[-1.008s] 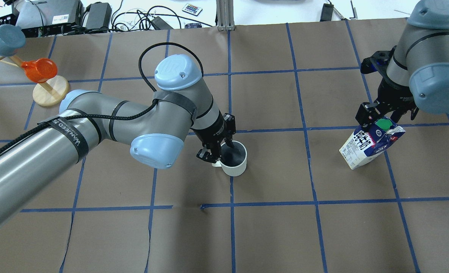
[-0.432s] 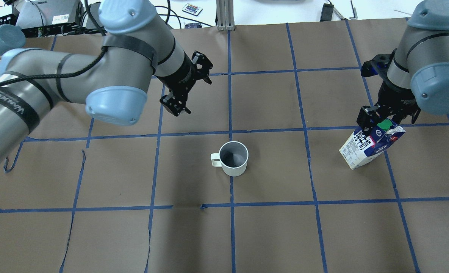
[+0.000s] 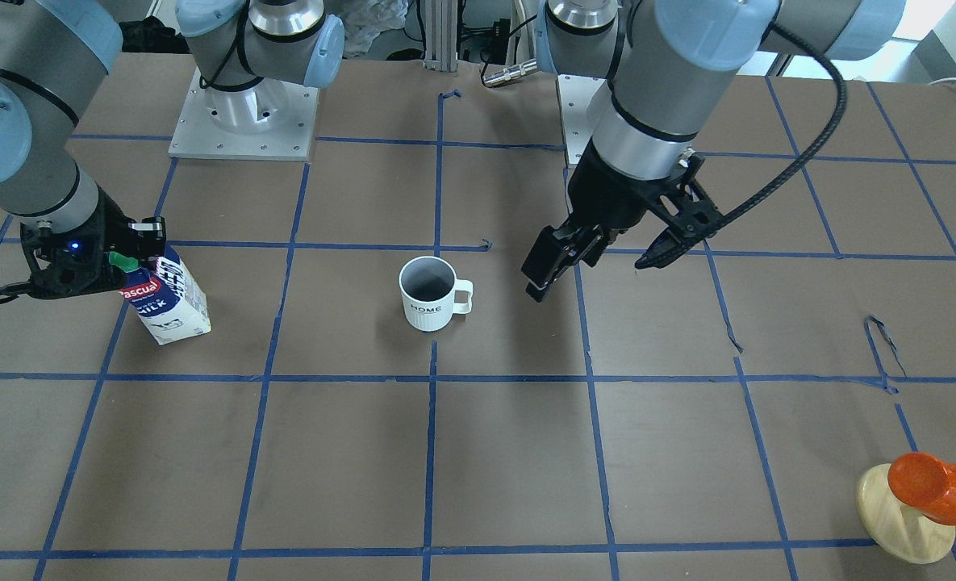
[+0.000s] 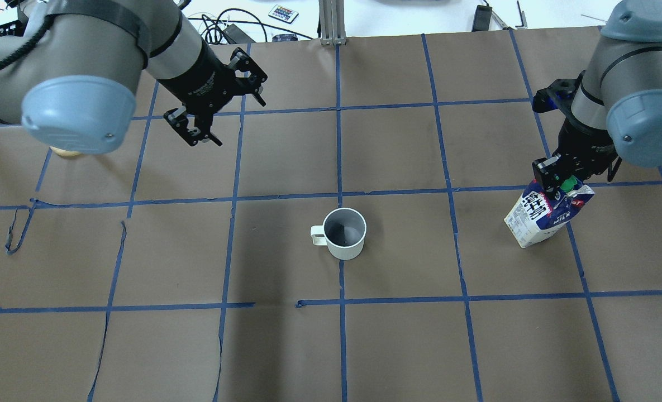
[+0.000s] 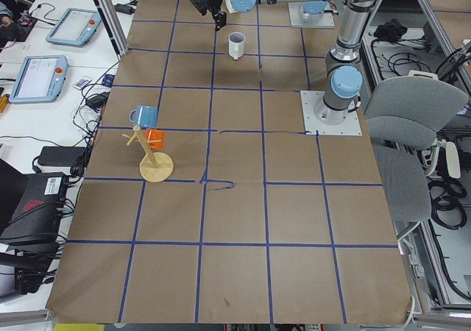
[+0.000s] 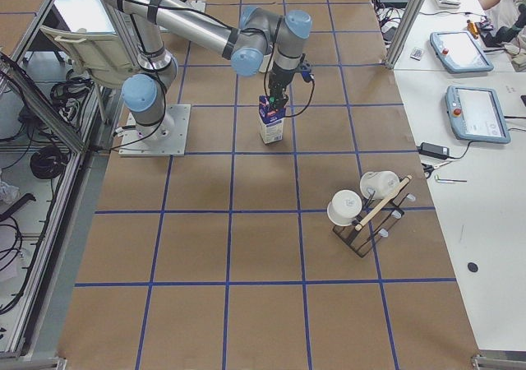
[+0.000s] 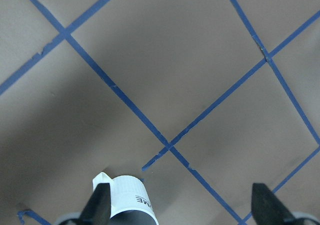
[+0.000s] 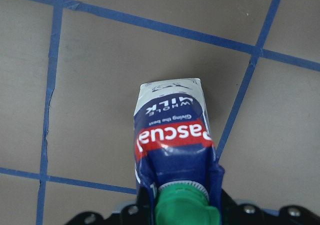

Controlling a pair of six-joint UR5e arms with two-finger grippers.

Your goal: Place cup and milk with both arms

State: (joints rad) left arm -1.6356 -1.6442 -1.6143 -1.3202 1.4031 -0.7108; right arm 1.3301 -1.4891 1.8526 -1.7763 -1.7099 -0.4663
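The white ribbed cup [image 4: 343, 233] stands upright and alone at the table's middle, handle toward my left arm; "HOME" shows in the front view [image 3: 427, 294]. My left gripper [image 4: 233, 121] is open and empty, raised well away from the cup [image 7: 131, 200]; it also shows in the front view [image 3: 589, 280]. The blue and white milk carton [image 4: 546, 215] stands on the right side, with the red Pascual label [image 8: 172, 135]. My right gripper [image 4: 558, 177] is shut on its top beside the green cap, also in the front view [image 3: 127, 250].
A wooden stand [image 3: 905, 516] with an orange cup [image 3: 933, 484] sits at the far left corner. A rack with white cups [image 6: 370, 205] stands beyond the carton. Both arm bases [image 3: 244, 121] are at the near edge. Torn tape [image 4: 18, 234] marks the paper.
My left gripper has let go of the cup, lifted and swung back to the far left. The cup has stayed in place. My right gripper has shifted slightly over the carton's top.
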